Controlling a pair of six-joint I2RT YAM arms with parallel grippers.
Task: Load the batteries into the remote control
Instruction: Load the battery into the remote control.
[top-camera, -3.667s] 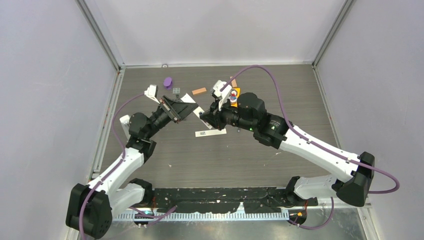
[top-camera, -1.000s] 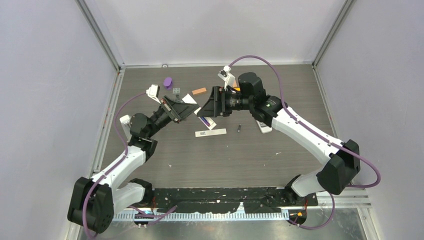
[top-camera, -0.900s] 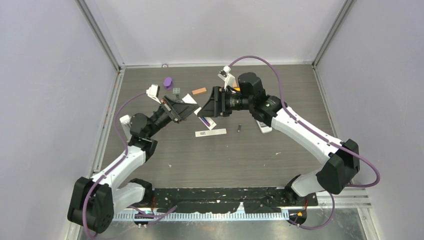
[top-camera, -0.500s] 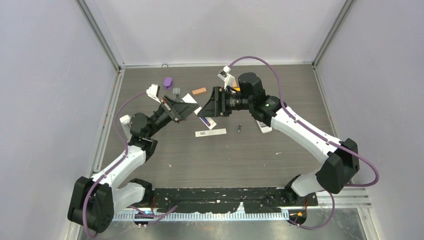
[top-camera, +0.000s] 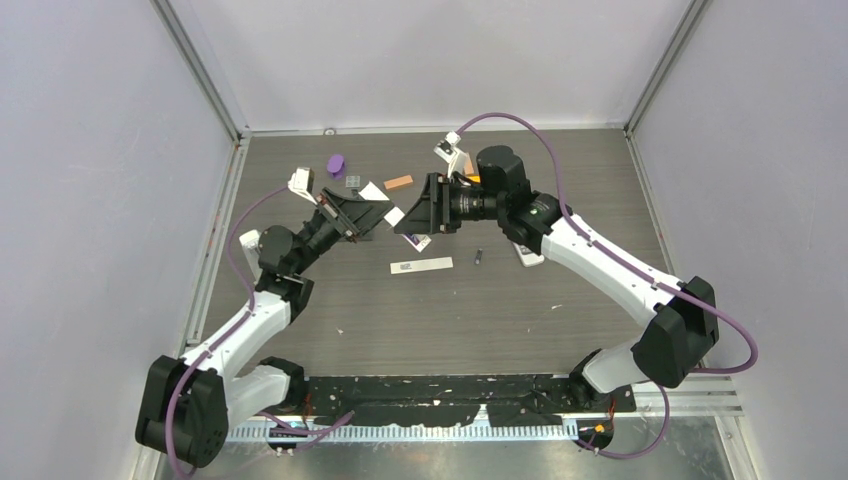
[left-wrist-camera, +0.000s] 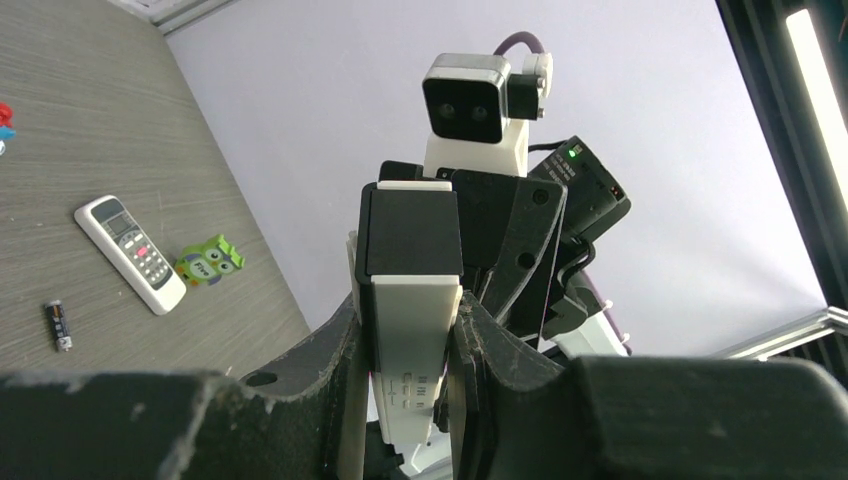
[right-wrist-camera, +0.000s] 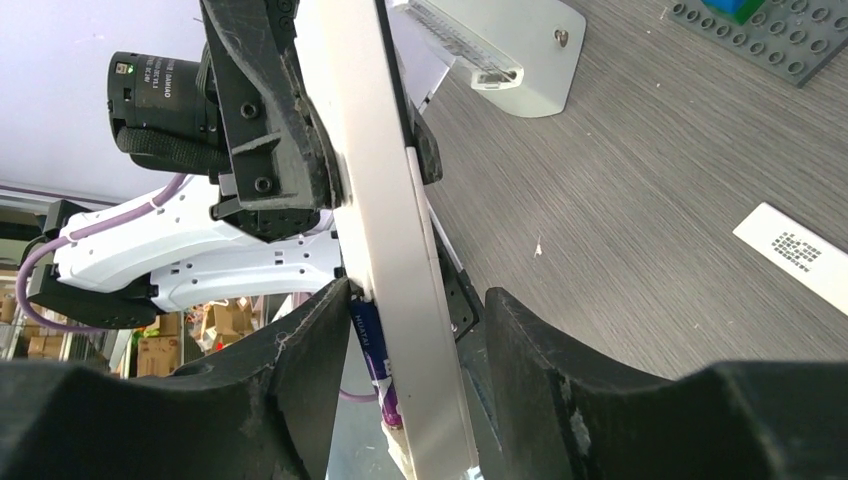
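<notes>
My left gripper (left-wrist-camera: 410, 310) is shut on a white remote control (left-wrist-camera: 408, 300) and holds it in the air, end toward the right arm. In the right wrist view the remote (right-wrist-camera: 385, 230) stands between the jaws of my right gripper (right-wrist-camera: 418, 295). A blue-purple battery (right-wrist-camera: 372, 360) lies against the remote's side, touched by the left finger (right-wrist-camera: 310, 350). The right finger stands apart from the remote. In the top view the left gripper (top-camera: 370, 216) and right gripper (top-camera: 403, 222) meet above the table middle. A dark battery (top-camera: 478, 257) lies on the table.
A second white remote (top-camera: 528, 256) lies under the right forearm, with a green owl toy (left-wrist-camera: 208, 262) beside it. A white strip (top-camera: 420, 265) lies below the grippers. A purple piece (top-camera: 336, 163), a grey studded plate (top-camera: 352, 180) and an orange block (top-camera: 398, 182) lie at the back.
Since 3.7 s ago the right arm swung back and turned its gripper toward the held remote, uncovering the second remote and dark battery. In the last second the left gripper rose slightly.
</notes>
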